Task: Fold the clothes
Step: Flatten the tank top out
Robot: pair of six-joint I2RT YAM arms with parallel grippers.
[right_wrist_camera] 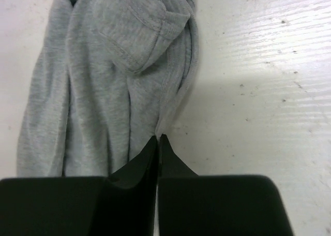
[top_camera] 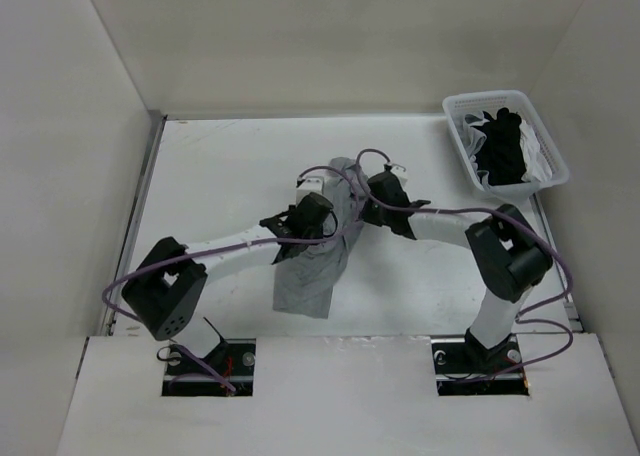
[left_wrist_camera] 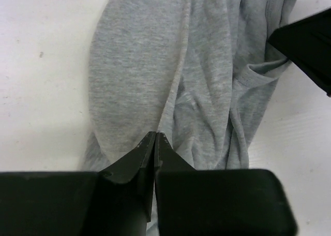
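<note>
Item: the clothes (top_camera: 308, 276), one light-grey garment, bunched lengthwise into long folds. It lies on the white table (top_camera: 220, 176), well to the left of the white slatted basket (top_camera: 458, 141) (which holds dark items (top_camera: 505, 146)).
Grip, far side from the basket: left fingers (left_wrist_camera: 135, 161) together, clamped on a crease of the cloth.
Grip, basket side: right fingers (right_wrist_camera: 139, 161) together, pinching the cloth's edge.

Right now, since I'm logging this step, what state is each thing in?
shirt: bunched lengthwise, not yet folded.
left tool: shut on the shirt.
right tool: shut on the shirt's edge.
basket: upright, holding dark clothes.
</note>
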